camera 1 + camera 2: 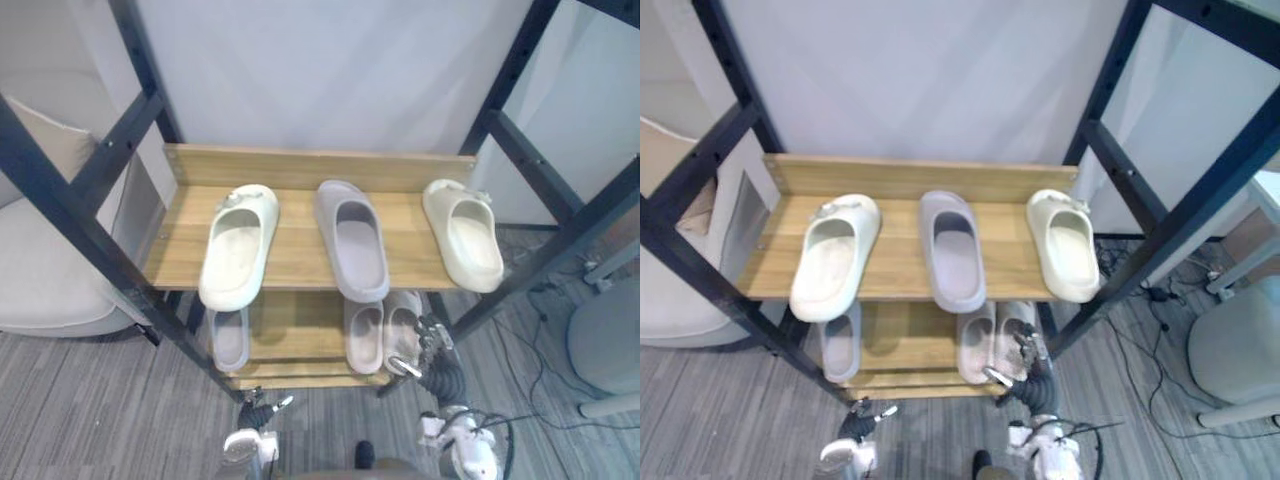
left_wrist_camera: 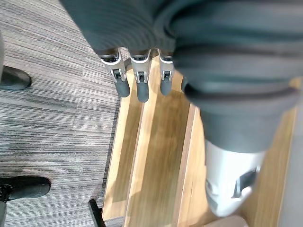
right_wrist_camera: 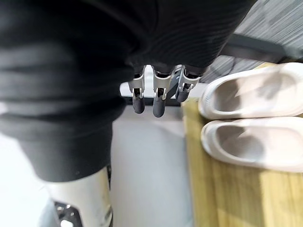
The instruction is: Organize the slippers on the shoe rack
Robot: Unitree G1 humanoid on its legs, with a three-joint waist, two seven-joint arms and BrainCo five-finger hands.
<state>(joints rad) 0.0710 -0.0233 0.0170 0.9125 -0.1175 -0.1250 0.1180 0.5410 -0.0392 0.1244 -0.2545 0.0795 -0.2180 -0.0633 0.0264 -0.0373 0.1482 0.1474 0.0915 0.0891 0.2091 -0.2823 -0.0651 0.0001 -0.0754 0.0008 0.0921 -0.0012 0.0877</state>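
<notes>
My left robot hand (image 2: 142,88) and right robot hand (image 1: 432,357) hung open and empty, low before the rack (image 1: 310,168). A grey slipper (image 1: 353,238) split the cream slippers (image 1: 238,245) on the top shelf (image 1: 296,250). I judged a firm grip across its strap, lifting clear, best.

no legible text, no labels or numbers, plain slippers (image 1: 240,245), bare wooden shoe rack (image 1: 297,245)

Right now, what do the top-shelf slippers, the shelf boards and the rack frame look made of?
Left cream slipper, right cream slipper and grey slipper: likely moulded foam or soft rubber, since they look matte and seamless with thick rounded edges. Shelf boards: wood or wood-look laminate, with light grain lines and a smooth low sheen. Rack frame: probably painted metal, given the black straight bars with holes along them.
</notes>
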